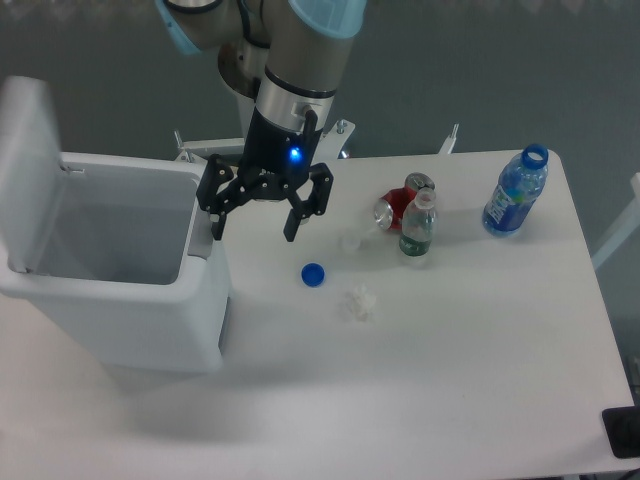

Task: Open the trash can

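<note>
The trash can (150,320) is a big white boxy bin at the table's left. Its lid (28,170) stands upright at the left side, and the hollow inside shows. My gripper (254,226) hangs open just right of the bin's top right rim. One fingertip sits against the grey push-button tab (203,240), the other hangs over the table. Nothing is held between the fingers.
A blue bottle cap (313,273) and a crumpled white scrap (356,301) lie right of the bin. Farther right are a red can (398,206), a small clear bottle (417,228) and a capped blue bottle (515,192).
</note>
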`<action>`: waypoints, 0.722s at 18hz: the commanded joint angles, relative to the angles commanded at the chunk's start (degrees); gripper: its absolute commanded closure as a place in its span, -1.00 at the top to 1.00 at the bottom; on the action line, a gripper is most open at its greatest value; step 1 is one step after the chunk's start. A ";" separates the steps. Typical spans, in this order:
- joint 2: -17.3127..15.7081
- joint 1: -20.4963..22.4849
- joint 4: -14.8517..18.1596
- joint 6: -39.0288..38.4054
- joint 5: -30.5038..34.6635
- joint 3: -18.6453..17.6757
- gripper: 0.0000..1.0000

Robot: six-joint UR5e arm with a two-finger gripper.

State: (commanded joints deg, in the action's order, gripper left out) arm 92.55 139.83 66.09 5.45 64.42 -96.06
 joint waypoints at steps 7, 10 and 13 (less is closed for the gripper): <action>-2.28 3.07 0.09 0.09 -0.44 2.55 1.00; -2.46 4.65 -0.35 0.44 -0.26 2.90 1.00; -2.46 6.15 -2.19 7.52 0.26 4.39 1.00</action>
State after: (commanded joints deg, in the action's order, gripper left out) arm 90.09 145.98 63.90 12.97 64.69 -91.68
